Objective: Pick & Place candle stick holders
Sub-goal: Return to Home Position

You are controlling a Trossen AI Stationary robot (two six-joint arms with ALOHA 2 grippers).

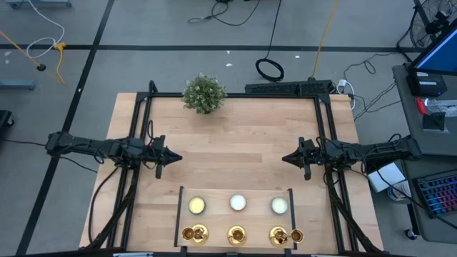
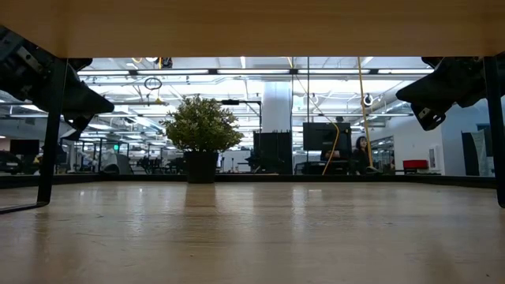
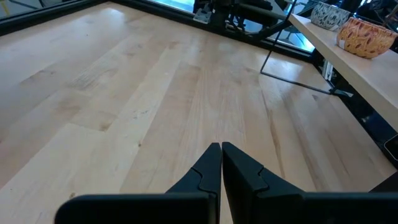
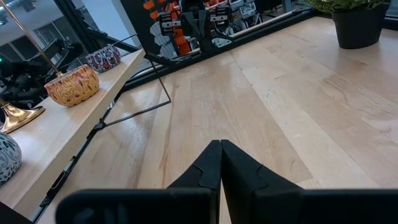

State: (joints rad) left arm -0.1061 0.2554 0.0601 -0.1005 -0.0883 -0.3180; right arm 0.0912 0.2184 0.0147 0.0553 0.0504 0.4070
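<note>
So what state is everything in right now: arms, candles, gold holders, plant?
Left arm: jaws shut, empty, hovering above the table.
Right arm: jaws shut, empty, hovering.
Holders: on the shelf, in a row.
Candles: on the shelf behind them, no flame seen.
Plant: upright at the table's far edge.

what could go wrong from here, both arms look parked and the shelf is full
1. The candle stick holders line the shelf's outer edge by the table's edge; a nudge to the shelf might tip one off.
2. The rightmost holder has a candle close behind it; the right end effector, shut at the table's right side, could knock both reaching in. The left end effector waits opposite, also shut.
</note>
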